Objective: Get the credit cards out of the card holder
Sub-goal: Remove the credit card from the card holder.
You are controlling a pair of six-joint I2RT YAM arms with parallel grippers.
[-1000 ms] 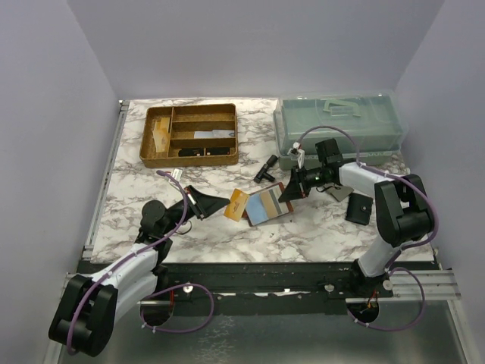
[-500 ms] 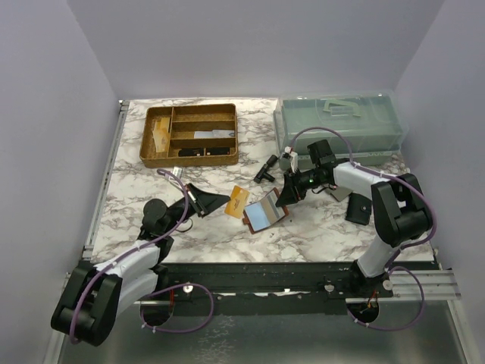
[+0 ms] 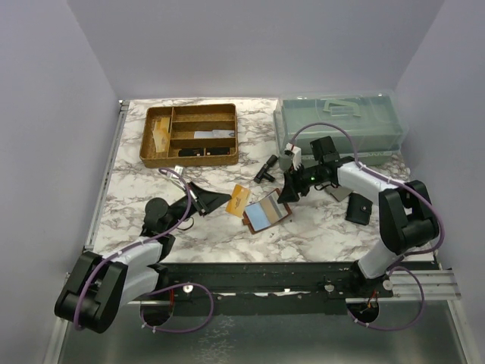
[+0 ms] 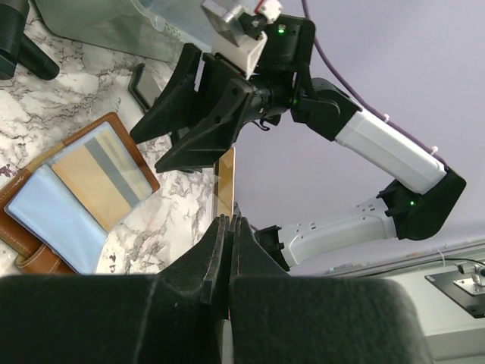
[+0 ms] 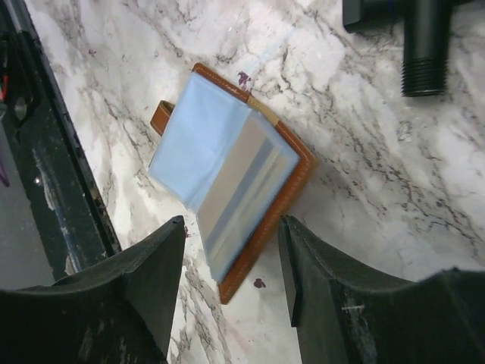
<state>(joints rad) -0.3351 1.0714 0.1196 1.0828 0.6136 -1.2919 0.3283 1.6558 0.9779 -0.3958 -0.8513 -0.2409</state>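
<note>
Top: just let go of the card holder [image 3: 267,211] w/ right hand [image 3: 290,189]; lying open on the desk [image 3: 333,227]. L wrist: clenched on a tan card [image 4: 225,178] w/ left hand [image 4: 229,227], already out. R wrist: spread wide over card holder, blue lining [image 5: 193,144] inside.

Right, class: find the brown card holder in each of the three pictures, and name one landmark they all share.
Top view: card holder lies open in the middle of the table.
Left wrist: card holder at lower left, open.
Right wrist: card holder in the centre, open.
Shared landmark: the black tube near it, which shows in all three views.
</note>
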